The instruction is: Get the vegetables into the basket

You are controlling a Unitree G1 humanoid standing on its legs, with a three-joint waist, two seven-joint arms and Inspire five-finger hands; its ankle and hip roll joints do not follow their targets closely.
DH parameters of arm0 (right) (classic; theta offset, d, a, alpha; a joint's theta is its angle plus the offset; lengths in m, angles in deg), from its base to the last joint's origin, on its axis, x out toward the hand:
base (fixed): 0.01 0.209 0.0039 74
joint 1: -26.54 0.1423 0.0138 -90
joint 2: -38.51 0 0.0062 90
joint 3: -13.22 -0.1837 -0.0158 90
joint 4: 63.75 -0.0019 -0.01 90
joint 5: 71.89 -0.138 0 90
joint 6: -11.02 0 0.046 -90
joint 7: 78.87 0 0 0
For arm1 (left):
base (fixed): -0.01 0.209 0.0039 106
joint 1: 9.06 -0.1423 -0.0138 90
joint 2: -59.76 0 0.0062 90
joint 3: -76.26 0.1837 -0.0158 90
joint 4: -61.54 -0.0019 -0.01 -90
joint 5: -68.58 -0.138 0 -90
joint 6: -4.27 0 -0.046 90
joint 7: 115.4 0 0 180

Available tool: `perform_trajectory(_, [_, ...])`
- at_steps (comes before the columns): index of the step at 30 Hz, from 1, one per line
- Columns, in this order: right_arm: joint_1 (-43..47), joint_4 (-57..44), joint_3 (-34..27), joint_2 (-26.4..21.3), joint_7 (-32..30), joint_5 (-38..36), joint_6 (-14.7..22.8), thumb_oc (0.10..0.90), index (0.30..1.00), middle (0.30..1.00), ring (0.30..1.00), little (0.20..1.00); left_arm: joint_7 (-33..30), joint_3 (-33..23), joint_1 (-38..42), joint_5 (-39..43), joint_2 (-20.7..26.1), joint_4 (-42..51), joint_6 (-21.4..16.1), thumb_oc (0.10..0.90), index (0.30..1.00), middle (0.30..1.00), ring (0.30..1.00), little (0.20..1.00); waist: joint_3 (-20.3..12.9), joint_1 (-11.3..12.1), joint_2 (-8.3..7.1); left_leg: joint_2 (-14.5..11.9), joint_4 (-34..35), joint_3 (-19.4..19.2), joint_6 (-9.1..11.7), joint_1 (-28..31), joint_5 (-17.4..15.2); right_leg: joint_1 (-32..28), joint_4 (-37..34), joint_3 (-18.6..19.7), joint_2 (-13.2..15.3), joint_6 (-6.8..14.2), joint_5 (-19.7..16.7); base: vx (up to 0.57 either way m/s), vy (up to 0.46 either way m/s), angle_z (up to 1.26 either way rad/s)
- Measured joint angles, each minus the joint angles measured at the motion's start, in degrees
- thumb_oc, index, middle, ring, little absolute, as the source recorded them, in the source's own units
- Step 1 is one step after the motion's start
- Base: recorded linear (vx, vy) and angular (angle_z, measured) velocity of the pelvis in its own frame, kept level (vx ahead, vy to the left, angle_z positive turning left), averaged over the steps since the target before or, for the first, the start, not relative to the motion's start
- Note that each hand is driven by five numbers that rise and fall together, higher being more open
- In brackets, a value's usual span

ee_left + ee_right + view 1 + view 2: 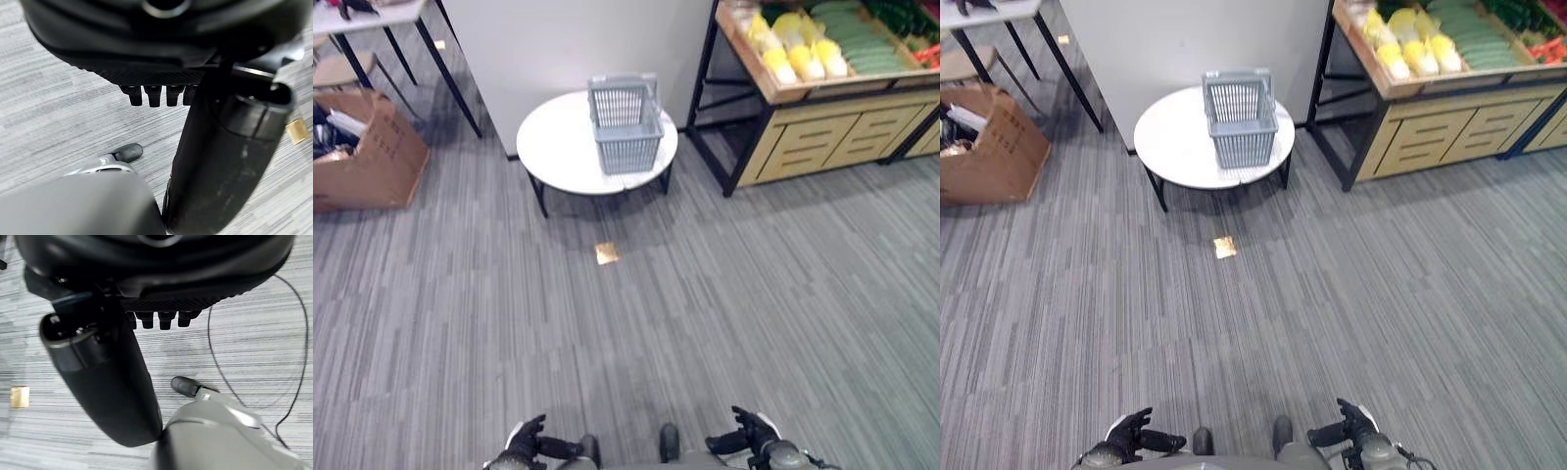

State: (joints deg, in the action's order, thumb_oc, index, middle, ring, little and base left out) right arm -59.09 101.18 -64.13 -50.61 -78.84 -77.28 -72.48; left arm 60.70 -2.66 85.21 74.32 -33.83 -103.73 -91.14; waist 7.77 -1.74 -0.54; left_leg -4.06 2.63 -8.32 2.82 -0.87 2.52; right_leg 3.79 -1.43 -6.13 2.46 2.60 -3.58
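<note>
On the round white surface (558, 147) stands an empty grey basket (625, 121); right of it, vegetables (803, 49) fill a wooden shelf (822, 132). Well short of the basket, the left robot hand (524, 443) and right robot hand (754, 433) hang relaxed, fingers loose, holding nothing.

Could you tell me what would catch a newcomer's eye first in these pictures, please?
A grey basket stands on the round white table straight ahead across the carpet. To its right, a wooden produce stand holds yellow vegetables and green vegetables. The left hand and right hand hang low, holding nothing.
</note>
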Motion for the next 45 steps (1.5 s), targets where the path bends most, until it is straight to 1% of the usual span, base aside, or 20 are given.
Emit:
perform_trajectory(3, [0.52, 0.47, 0.03, -0.49, -0.26, 0.02, -0.15, 0.900, 1.000, 1.000, 1.000, 1.000, -0.17, -0.53, 0.72, 0.65, 0.35, 0.07, -0.12, 0.900, 1.000, 1.000, 1.000, 1.000, 1.59, -0.23, -0.01, -0.78, -3.96, 0.83, 1.33, -2.16, -0.55, 0.50, 1.42, -0.66, -0.54, -0.52, 1.96, 0.06, -0.178, 0.15])
perform_trajectory(6, [0.69, 1.71, 0.03, -0.92, -0.30, 0.08, -0.26, 0.900, 1.000, 1.000, 1.000, 1.000, -0.17, -1.52, 2.98, 2.69, 0.89, 0.17, -0.86, 0.900, 1.000, 1.000, 1.000, 1.000, 3.77, 0.68, -1.35, -0.67, -15.68, 4.32, 2.40, -8.08, -0.65, 0.53, 2.31, -1.67, 0.12, -1.82, 2.85, 0.04, -0.078, 0.26])
perform_trajectory(8, [1.11, 3.53, 0.09, -2.06, -0.60, 0.34, -0.60, 0.900, 1.000, 1.000, 1.000, 1.000, 0.07, -2.75, 3.47, 5.76, -0.02, 1.16, -1.23, 0.900, 1.000, 1.000, 1.000, 1.000, 4.86, 1.66, -1.90, 0.50, -22.88, 10.95, 5.28, -12.53, -0.56, -0.25, 2.38, -1.66, 0.61, -2.85, 2.87, 0.14, 0.069, 0.08])
perform_trajectory(12, [1.77, 4.33, 0.12, -3.13, -1.61, 0.36, -0.99, 0.900, 1.000, 1.000, 1.000, 1.000, -1.00, -0.39, 4.52, 6.17, -0.12, 1.31, -1.53, 0.900, 1.000, 1.000, 1.000, 1.000, 6.02, 0.95, -0.67, -4.90, -1.86, 9.39, 5.35, -13.62, 2.70, -1.20, -0.95, -2.07, -0.60, -2.03, 2.25, 0.21, 0.181, 0.06])
perform_trajectory(13, [1.77, 4.45, 0.33, -3.37, -1.74, 0.36, -1.04, 0.900, 1.000, 1.000, 1.000, 1.000, -1.08, -0.66, 4.43, 6.65, -0.03, 1.52, -1.86, 0.900, 1.000, 1.000, 1.000, 1.000, 6.36, 1.25, 0.01, -7.00, 1.15, 9.65, 6.07, -14.28, 3.81, -2.02, -1.86, -1.41, -1.62, -0.94, 1.52, 0.37, 0.332, -0.37])
perform_trajectory(15, [2.13, 5.62, 0.69, -3.57, -1.72, 0.47, -1.05, 0.900, 1.000, 1.000, 1.000, 1.000, -0.93, -0.84, 5.12, 6.66, -0.24, 1.16, -1.90, 0.900, 1.000, 1.000, 1.000, 1.000, 6.36, 1.89, 0.26, -7.13, 2.09, 10.67, 5.94, -13.53, 4.39, -3.49, -3.22, 1.24, -1.94, -0.73, 1.40, 0.39, 0.367, -0.69])
perform_trajectory(18, [1.21, 5.29, 0.32, -3.96, -1.56, 0.80, -0.57, 0.900, 1.000, 1.000, 1.000, 1.000, -0.30, -1.60, 5.93, 5.71, -1.34, -1.66, -0.75, 0.900, 1.000, 1.000, 1.000, 1.000, 5.34, 0.45, 0.10, -3.17, 1.83, 7.80, 2.99, -8.78, 5.48, -6.76, -3.13, 4.90, 0.14, 0.62, 2.86, 0.19, 0.194, -0.77])
perform_trajectory(19, [1.20, 4.74, 1.00, -3.09, -1.35, 1.31, -0.60, 0.900, 1.000, 1.000, 1.000, 1.000, 0.80, -1.63, 7.05, 4.86, -0.12, -4.69, -0.17, 0.900, 1.000, 1.000, 1.000, 1.000, 4.84, 0.54, -0.66, -2.22, 2.44, 5.64, 1.84, -7.21, 8.30, -6.53, -1.50, 6.21, 1.50, 1.22, 4.07, 0.23, 0.270, -0.61])
perform_trajectory(20, [0.01, 3.01, 1.33, -1.27, -0.60, 1.93, -0.60, 0.900, 1.000, 1.000, 1.000, 1.000, 0.49, -1.18, 7.93, 4.29, 2.29, -4.91, 0.56, 0.900, 1.000, 1.000, 1.000, 1.000, 4.24, -0.94, -2.17, -0.87, 2.12, 4.87, 0.70, -6.93, 7.64, -4.47, 2.58, 5.31, 2.84, 1.50, 4.20, 0.28, 0.360, -0.44])
perform_trajectory(22, [-0.47, 3.06, 1.55, 0.64, -0.84, 3.04, -1.21, 0.900, 1.000, 1.000, 1.000, 1.000, -0.88, -0.02, 7.01, 4.29, 3.35, -1.69, 0.10, 0.900, 1.000, 1.000, 1.000, 1.000, 3.72, 0.22, -3.45, 0.33, 0.09, 2.38, -1.81, -6.58, 4.10, -0.43, 11.09, 5.41, 4.39, 4.07, 5.10, 0.24, 0.347, -0.39])
perform_trajectory(25, [-0.30, 2.04, 3.92, 0.22, -1.31, 4.17, -1.90, 0.900, 1.000, 1.000, 1.000, 1.000, -0.99, 0.66, 6.82, 4.28, 3.78, -1.28, -0.36, 0.900, 1.000, 1.000, 1.000, 1.000, 2.74, 0.65, -3.69, 2.07, -1.04, 1.38, -3.59, -6.20, 1.79, 4.94, 22.00, 4.70, 6.51, 4.07, 5.43, 0.12, 0.239, -0.23])
perform_trajectory(26, [0.31, 1.46, 3.99, -0.11, -1.42, 5.00, -1.97, 0.900, 1.000, 1.000, 1.000, 1.000, -0.90, 0.65, 6.68, 4.28, 3.72, -1.28, -0.41, 0.900, 1.000, 1.000, 1.000, 1.000, 2.60, 0.82, -4.22, 3.78, -1.03, 0.61, -4.90, -5.07, 0.93, 7.50, 28.38, 2.73, 8.84, 3.98, 5.05, 0.11, 0.176, -0.02])
perform_trajectory(29, [0.74, 1.06, 5.33, -0.68, -1.50, 5.62, -2.17, 0.900, 1.000, 1.000, 1.000, 1.000, -0.65, 0.66, 5.51, 4.25, 3.70, -1.33, -0.05, 0.900, 1.000, 1.000, 1.000, 1.000, 2.15, 1.33, -4.76, 5.97, -1.26, 0.96, -8.75, -2.78, -1.98, 9.58, 34.73, 1.52, 11.48, 4.26, 3.34, 0.18, 0.182, 0.02])
perform_trajectory(30, [0.69, 0.80, 5.65, -0.95, -1.57, 5.64, -2.20, 0.900, 1.000, 1.000, 1.000, 1.000, -0.65, 0.57, 4.75, 4.25, 3.93, -1.49, 0.15, 0.900, 1.000, 1.000, 1.000, 1.000, 2.16, 1.44, -4.71, 6.14, -1.16, 0.84, -8.29, -2.22, -1.45, 9.96, 35.36, 1.02, 12.06, 4.71, 3.94, 0.19, 0.123, -0.12])
perform_trajectory(33, [0.48, -1.63, 5.70, -1.60, -1.49, 5.58, -2.26, 0.900, 1.000, 1.000, 1.000, 1.000, -0.60, 0.49, 3.14, 4.25, 4.26, -2.33, 1.04, 0.900, 1.000, 1.000, 1.000, 1.000, 2.99, 0.64, -3.46, 5.77, -0.72, 0.73, -9.81, -0.28, -3.03, 11.60, 29.16, -1.21, 10.42, 4.73, 5.41, 0.30, -0.008, -0.19])
perform_trajectory(36, [0.50, -3.11, 5.76, -2.01, -1.39, 5.48, -2.04, 0.900, 1.000, 1.000, 1.000, 1.000, -0.62, -0.65, 2.80, 4.12, 3.77, -4.53, 1.33, 0.900, 1.000, 1.000, 1.000, 1.000, 3.28, -0.89, -3.17, 6.02, -0.49, 0.39, -7.94, 1.47, -3.57, 12.58, 6.81, -4.66, 9.15, 6.62, 1.79, 0.22, -0.074, 0.04])
perform_trajectory(39, [-0.03, -2.79, 5.79, -1.29, -1.39, 5.53, -1.97, 0.900, 1.000, 1.000, 1.000, 1.000, -0.36, -0.74, 2.28, 3.72, 2.97, -3.01, 0.14, 0.900, 1.000, 1.000, 1.000, 1.000, 3.12, -1.04, -3.67, 7.64, -1.14, 1.82, -5.29, 3.30, -6.23, 17.81, 4.74, -2.59, 10.33, 6.80, -4.20, 0.31, -0.143, 0.46])
perform_trajectory(43, [-0.57, -2.26, 5.85, -0.85, -1.20, 5.57, -1.99, 0.900, 1.000, 1.000, 1.000, 1.000, 0.12, -1.74, 0.73, 3.72, 2.41, -2.84, 0.10, 0.900, 1.000, 1.000, 1.000, 1.000, 2.96, -0.92, -4.22, 6.93, -1.61, 5.47, -3.60, 6.84, -8.93, 14.64, 2.66, -2.14, 10.21, 5.97, -5.55, 0.21, -0.184, 0.47])
perform_trajectory(44, [-0.66, -2.04, 5.87, -0.70, -0.93, 5.59, -2.13, 0.900, 1.000, 1.000, 1.000, 1.000, 0.15, -1.79, 0.00, 3.78, 2.44, -3.09, 0.07, 0.900, 1.000, 1.000, 1.000, 1.000, 2.53, -0.89, -4.88, 6.49, -1.45, 6.10, -2.44, 8.05, -9.69, 13.16, 2.86, -2.70, 9.92, 4.98, -6.80, 0.20, -0.222, 0.33])
perform_trajectory(45, [-0.06, -2.05, 5.89, -1.09, -0.89, 5.72, -2.25, 0.900, 1.000, 1.000, 1.000, 1.000, 0.14, -2.08, -0.40, 3.88, 1.73, -3.19, 0.08, 0.900, 1.000, 1.000, 1.000, 1.000, 2.67, -0.65, -3.51, 4.51, -1.65, 6.26, -1.34, 8.35, -10.38, 13.12, 3.53, -3.25, 8.16, 2.91, -8.70, 0.21, -0.242, 0.23])
